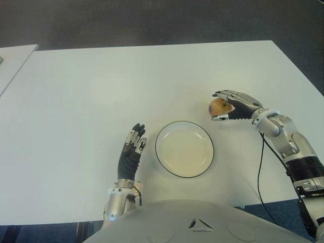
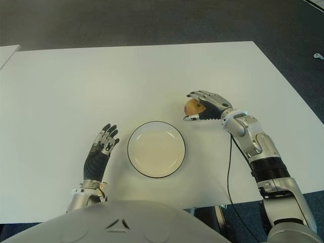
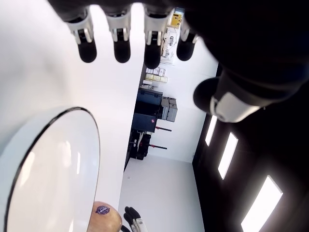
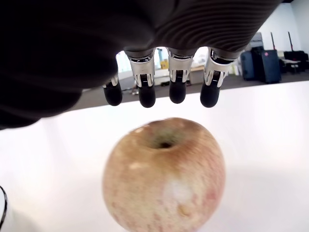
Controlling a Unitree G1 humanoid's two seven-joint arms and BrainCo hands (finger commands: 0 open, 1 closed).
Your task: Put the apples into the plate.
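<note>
Spread and empty, the robot's left hand (image 1: 132, 150) shows palm-inward beside the left rim of the white plate (image 1: 184, 149), fingers pointing away from the body. Beyond the plate's right side, on the white table (image 1: 101, 86), an apple (image 4: 164, 176) stands with its stem dimple facing up toward the palm. Over it arches the right hand (image 1: 234, 107), fingers (image 4: 176, 86) extended past the fruit, not closed on it.

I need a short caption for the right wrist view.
Right hand over apple on white table, fingers open.
</note>
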